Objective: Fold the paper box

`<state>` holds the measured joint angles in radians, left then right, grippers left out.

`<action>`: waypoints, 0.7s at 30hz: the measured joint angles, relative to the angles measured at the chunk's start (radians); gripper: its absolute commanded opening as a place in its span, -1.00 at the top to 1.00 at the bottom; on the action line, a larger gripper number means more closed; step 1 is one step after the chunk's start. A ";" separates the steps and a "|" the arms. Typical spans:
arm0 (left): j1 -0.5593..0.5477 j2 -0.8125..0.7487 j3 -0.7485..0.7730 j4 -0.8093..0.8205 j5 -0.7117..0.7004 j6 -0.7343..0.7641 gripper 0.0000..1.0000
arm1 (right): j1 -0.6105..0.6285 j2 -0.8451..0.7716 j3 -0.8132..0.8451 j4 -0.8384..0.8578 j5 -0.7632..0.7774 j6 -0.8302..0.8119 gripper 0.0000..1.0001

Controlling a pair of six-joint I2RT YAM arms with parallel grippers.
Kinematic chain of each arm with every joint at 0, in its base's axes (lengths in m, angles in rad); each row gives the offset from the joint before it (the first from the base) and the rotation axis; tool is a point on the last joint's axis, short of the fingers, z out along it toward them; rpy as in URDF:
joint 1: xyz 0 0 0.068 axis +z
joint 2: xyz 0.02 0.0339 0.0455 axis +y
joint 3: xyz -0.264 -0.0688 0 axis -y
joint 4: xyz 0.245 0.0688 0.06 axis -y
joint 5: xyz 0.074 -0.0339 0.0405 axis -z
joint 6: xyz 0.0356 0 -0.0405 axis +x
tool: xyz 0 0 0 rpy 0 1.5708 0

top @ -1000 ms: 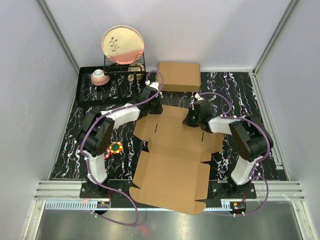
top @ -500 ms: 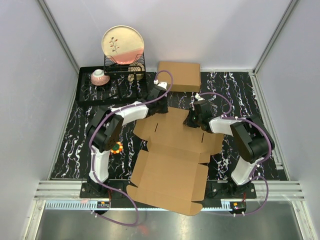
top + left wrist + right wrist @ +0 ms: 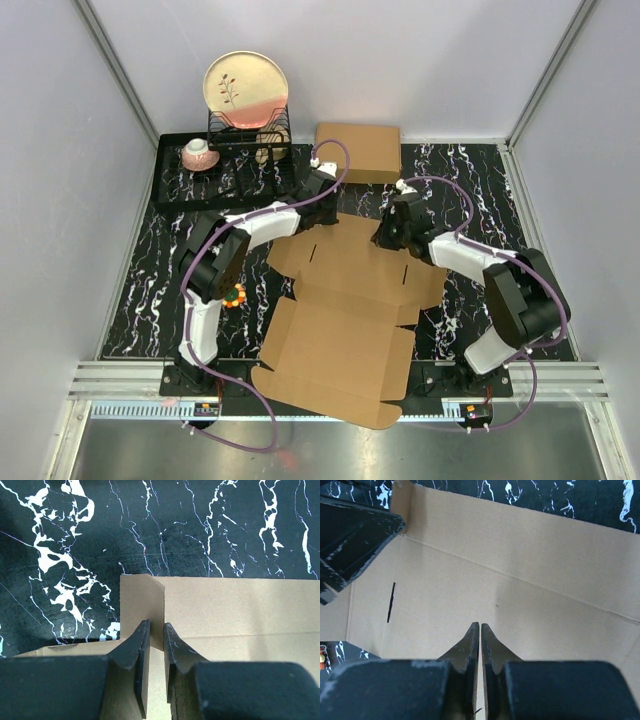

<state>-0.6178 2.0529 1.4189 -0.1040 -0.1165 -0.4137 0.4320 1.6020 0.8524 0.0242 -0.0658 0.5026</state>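
Top view: shows the paper box (image 3: 340, 320) opened flat in the middle of the black marbled table (image 3: 480, 175), between both arms, with its near edge past the table's front. Places the left gripper (image 3: 320, 208) at the sheet's far left corner and the right gripper (image 3: 388, 238) over its far panel. Shows a made-up cardboard box (image 3: 358, 152) just beyond the sheet, and a dish rack (image 3: 250, 135) holding a plate (image 3: 246, 88) at far left.

Left wrist view: finds narrow jaws pinching an upright corner flap (image 3: 142, 600) of the sheet, with fingers (image 3: 139, 642) on either side of it.

Right wrist view: shows jaws all but together, gripping nothing, tips pointed at the flat cardboard. Cannot tell whether touching.
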 measured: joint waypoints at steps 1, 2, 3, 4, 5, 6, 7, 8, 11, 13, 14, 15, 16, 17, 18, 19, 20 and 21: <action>-0.001 0.000 0.000 0.000 -0.002 0.000 0.82 | 0.000 -0.009 0.009 -0.016 0.003 -0.004 0.50; -0.002 0.000 0.000 0.000 -0.005 0.001 0.78 | 0.000 -0.016 0.015 -0.025 0.005 -0.006 0.40; -0.003 0.000 -0.001 0.001 -0.008 0.003 0.71 | 0.000 -0.024 0.025 -0.039 0.008 -0.013 0.31; -0.005 0.000 -0.002 0.002 -0.010 0.004 0.61 | 0.000 -0.032 0.033 -0.052 0.015 -0.018 0.19; -0.006 0.000 -0.002 0.002 -0.014 0.006 0.51 | 0.000 -0.039 0.041 -0.062 0.021 -0.022 0.13; -0.008 0.000 -0.002 0.003 -0.017 0.008 0.39 | 0.000 -0.048 0.049 -0.075 0.025 -0.030 0.11; -0.010 0.000 -0.004 0.005 -0.021 0.013 0.18 | 0.000 -0.054 0.054 -0.082 0.027 -0.032 0.08; -0.012 0.000 -0.009 0.003 -0.022 0.016 0.11 | 0.000 -0.062 0.060 -0.089 0.029 -0.038 0.07; -0.018 0.002 -0.036 -0.017 -0.029 0.023 -0.07 | 0.000 -0.081 0.069 -0.106 0.046 -0.045 0.07; -0.019 0.003 -0.059 -0.026 -0.030 0.023 -0.13 | 0.000 -0.091 0.070 -0.114 0.055 -0.049 0.07; -0.021 0.003 -0.069 -0.017 -0.032 0.021 -0.19 | 0.000 -0.095 0.069 -0.119 0.058 -0.050 0.07; -0.022 -0.001 -0.071 -0.015 -0.032 0.022 -0.22 | 0.000 -0.098 0.069 -0.124 0.060 -0.052 0.07; -0.023 -0.003 -0.072 -0.017 -0.033 0.024 -0.23 | 0.000 -0.099 0.070 -0.127 0.063 -0.053 0.07; -0.023 -0.007 -0.076 -0.018 -0.034 0.024 -0.30 | 0.000 -0.100 0.070 -0.128 0.065 -0.054 0.07; -0.023 -0.014 -0.082 -0.021 -0.036 0.025 -0.33 | 0.000 -0.100 0.070 -0.130 0.067 -0.055 0.06; -0.024 -0.029 -0.093 -0.031 -0.039 0.026 -0.36 | 0.000 -0.100 0.069 -0.134 0.068 -0.056 0.06; -0.025 -0.043 -0.102 -0.035 -0.042 0.028 -0.39 | 0.000 -0.100 0.069 -0.135 0.069 -0.057 0.07; -0.026 -0.068 -0.116 -0.043 -0.047 0.029 -0.42 | 0.000 -0.100 0.069 -0.135 0.070 -0.058 0.07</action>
<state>-0.6434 1.9846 1.3033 -0.1471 -0.1635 -0.3843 0.4320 1.5024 0.9218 -0.1112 0.0044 0.4450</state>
